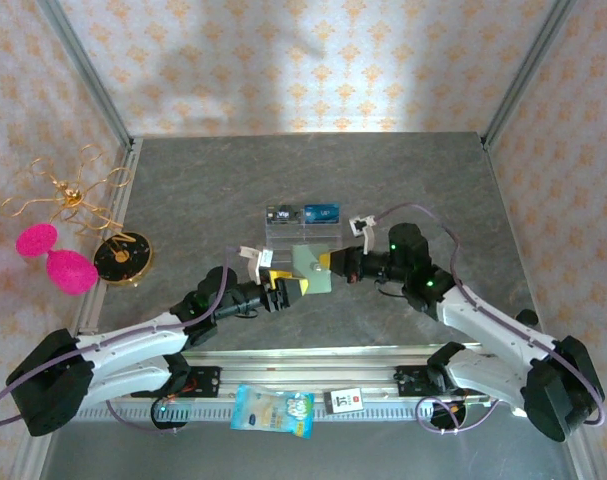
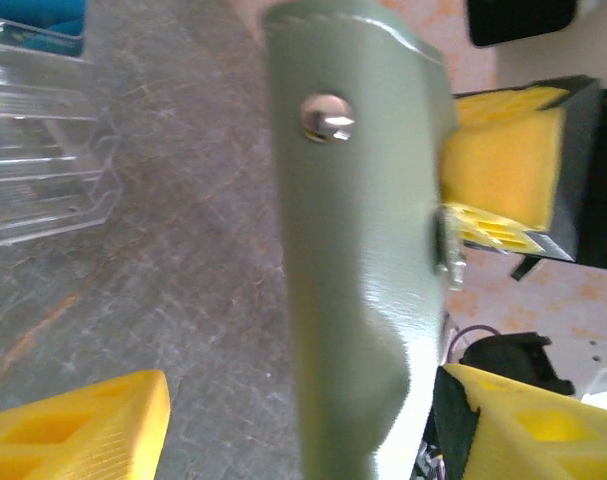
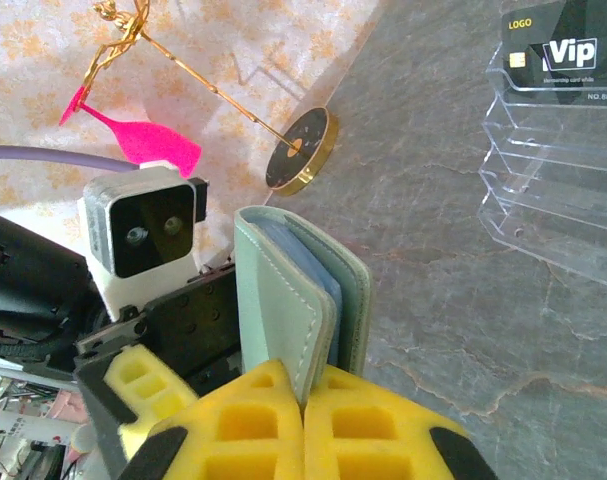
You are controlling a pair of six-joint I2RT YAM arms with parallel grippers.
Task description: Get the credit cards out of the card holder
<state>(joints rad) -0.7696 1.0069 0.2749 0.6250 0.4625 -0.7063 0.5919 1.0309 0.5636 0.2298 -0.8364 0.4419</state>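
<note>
White-shelled arms with black joints, two, bolted at the near edge of the grey marbled counter (image 1: 183,190).
- Near rail (image 1: 303,372): a blue-and-white packet (image 1: 273,410) and a small white label (image 1: 345,400) lie just in front of it.
- Left arm (image 1: 133,350): stretched low, forward and inward, with the wrist at mid-counter. On the left gripper (image 1: 283,290) the jaws stand parted. The yellow pads (image 2: 83,425) straddle the card holder and grip nothing; one pad is clear of it, and contact at the other cannot be told.
- Right arm (image 1: 493,335): angled inward with the elbow bent, its wrist facing the left one. On the right gripper (image 3: 303,385) the jaws are closed, pads pinching one edge of the card holder.
- Card holder (image 3: 293,300): sage-green and nearly folded, between the two grippers. Its snap stud (image 2: 328,117) is showing, and bluish inner leaves (image 3: 330,290) sit between the covers. What the leaves hold cannot be told.
- Clear acrylic rack (image 1: 303,232): just beyond the card holder. It carries a dark card (image 3: 563,50) and a blue card (image 1: 321,212).
- Gold wire stand (image 1: 123,258): at the far left, with pink pieces (image 1: 58,262) on it.
</note>
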